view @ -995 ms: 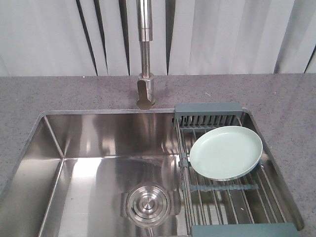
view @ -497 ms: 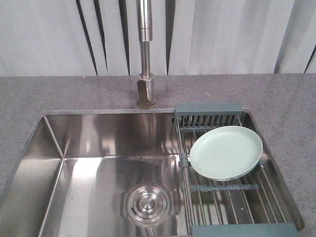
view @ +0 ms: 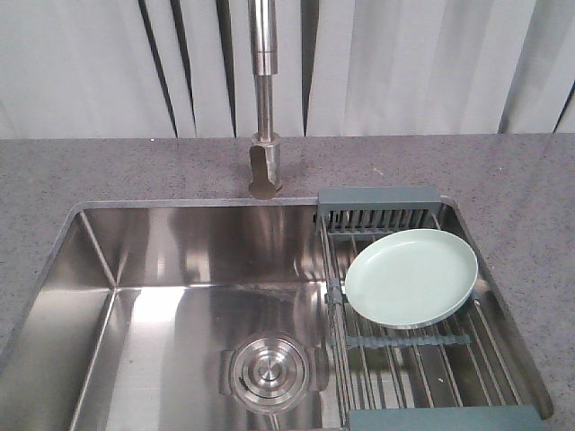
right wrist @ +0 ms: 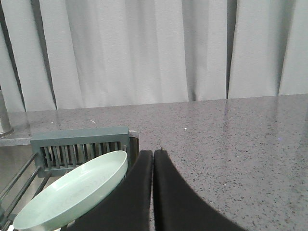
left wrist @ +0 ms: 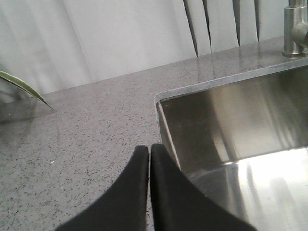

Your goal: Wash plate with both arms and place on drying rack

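The plate [view: 411, 277] is round, pale mint green, with a low raised rim and a smooth, unmarked inner face. It sits face up on the drying rack [view: 422, 355], tilted slightly, its far edge close to the rack's grey-teal slotted end piece. The rack is rectangular, made of parallel steel rods with grey-teal end pieces and a cross strap, and is wider than the plate. From the right gripper [right wrist: 152, 159], the plate [right wrist: 72, 191] lies just to the left and slightly below, very near the left finger; contact cannot be confirmed. Both fingers are pressed together, holding nothing.
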### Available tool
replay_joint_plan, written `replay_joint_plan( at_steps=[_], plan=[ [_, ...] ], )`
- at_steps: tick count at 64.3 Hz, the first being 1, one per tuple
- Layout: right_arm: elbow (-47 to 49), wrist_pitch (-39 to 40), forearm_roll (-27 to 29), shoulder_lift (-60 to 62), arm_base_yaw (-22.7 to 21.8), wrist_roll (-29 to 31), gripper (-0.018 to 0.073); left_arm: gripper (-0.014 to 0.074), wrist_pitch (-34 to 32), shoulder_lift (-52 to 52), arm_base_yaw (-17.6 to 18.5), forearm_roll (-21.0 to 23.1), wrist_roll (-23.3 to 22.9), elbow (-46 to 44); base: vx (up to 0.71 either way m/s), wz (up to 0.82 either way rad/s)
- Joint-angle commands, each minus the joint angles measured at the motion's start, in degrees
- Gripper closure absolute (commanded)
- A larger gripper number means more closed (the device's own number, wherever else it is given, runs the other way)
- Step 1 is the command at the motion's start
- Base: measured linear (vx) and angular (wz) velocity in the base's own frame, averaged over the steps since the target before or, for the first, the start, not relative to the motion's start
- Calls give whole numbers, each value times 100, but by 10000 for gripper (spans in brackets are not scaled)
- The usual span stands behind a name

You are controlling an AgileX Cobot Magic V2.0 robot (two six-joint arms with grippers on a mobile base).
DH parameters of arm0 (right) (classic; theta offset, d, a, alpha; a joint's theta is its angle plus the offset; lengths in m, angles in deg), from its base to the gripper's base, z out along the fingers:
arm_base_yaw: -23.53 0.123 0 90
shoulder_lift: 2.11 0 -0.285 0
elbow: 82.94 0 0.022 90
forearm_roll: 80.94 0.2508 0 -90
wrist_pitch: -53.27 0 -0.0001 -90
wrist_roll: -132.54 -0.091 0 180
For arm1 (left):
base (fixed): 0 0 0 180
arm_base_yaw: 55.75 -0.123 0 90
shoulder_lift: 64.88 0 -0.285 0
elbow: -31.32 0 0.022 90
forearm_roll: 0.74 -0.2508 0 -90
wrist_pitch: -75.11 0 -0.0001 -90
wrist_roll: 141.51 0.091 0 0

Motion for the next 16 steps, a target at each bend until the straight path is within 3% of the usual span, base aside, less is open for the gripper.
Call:
replay_joint_plan(
  at_steps=[1, 16],
  plan=[
    [-13, 402, -50, 49, -26, 28, 566, 603, -375, -87, -13, 52, -21, 133, 0, 0],
    [-13, 402, -50, 49, -26, 28, 566, 603, -375, -87, -13, 52, -21, 133, 0, 0]
  ],
)
